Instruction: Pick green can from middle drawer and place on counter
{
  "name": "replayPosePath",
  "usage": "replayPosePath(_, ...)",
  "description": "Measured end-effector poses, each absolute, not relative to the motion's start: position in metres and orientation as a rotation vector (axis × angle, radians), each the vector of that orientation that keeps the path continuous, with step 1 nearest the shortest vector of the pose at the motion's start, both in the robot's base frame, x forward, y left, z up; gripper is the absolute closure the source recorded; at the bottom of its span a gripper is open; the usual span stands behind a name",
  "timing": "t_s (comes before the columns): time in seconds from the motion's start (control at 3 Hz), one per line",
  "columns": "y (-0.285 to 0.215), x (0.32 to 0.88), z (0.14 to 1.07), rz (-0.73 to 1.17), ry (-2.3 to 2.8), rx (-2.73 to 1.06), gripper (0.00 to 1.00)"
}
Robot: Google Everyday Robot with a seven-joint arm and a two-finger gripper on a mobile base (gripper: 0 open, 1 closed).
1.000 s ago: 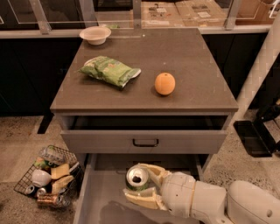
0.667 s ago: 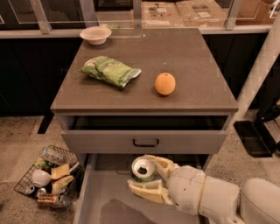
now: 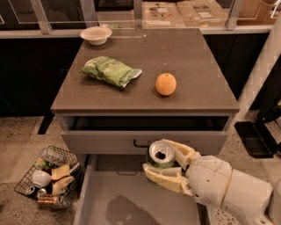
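Camera view: the gripper (image 3: 153, 161) is at lower centre, reaching in from the right on a white arm (image 3: 232, 190), with its jaws pinching the can (image 3: 161, 154), one cream finger curving round the far side and the other pressed along the near side. The can is upright, silver top and dark opening facing up, held clear above the floor of the open drawer (image 3: 115, 193) and overlapping the lower edge of the upper drawer (image 3: 101, 141), just right of its black handle (image 3: 139, 143). Compared with the frame one second earlier, gripper and can sit higher and further right: then they were low over the drawer floor, now they are level with the upper drawer's front. Less of the arm shows at the bottom edge. A dark shadow (image 3: 127, 211) lies on the bare grey drawer floor below and left of the can. The table (image 3: 175, 48) is unchanged: a green snack bag (image 3: 109, 70) lies left of centre, an orange (image 3: 166, 84) sits near it to the right, and a white bowl (image 3: 95, 35) stands at the far left corner. The upper drawer is slightly open beneath the table edge. On the speckled floor (image 3: 26, 136) to the left stands a wire basket (image 3: 49, 176) of mixed items. Behind the table run metal posts (image 3: 88, 11) and cardboard boxes (image 3: 193, 9).
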State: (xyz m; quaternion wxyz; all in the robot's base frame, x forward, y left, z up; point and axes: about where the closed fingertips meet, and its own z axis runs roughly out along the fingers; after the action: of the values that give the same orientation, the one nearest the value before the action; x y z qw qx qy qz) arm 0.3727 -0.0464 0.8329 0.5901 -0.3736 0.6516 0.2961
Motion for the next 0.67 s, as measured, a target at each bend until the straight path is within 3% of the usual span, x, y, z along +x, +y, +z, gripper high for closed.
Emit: replayPosePath(0.67,-0.089,0.405,0.919,0.540,1.560,-0.786,1.00)
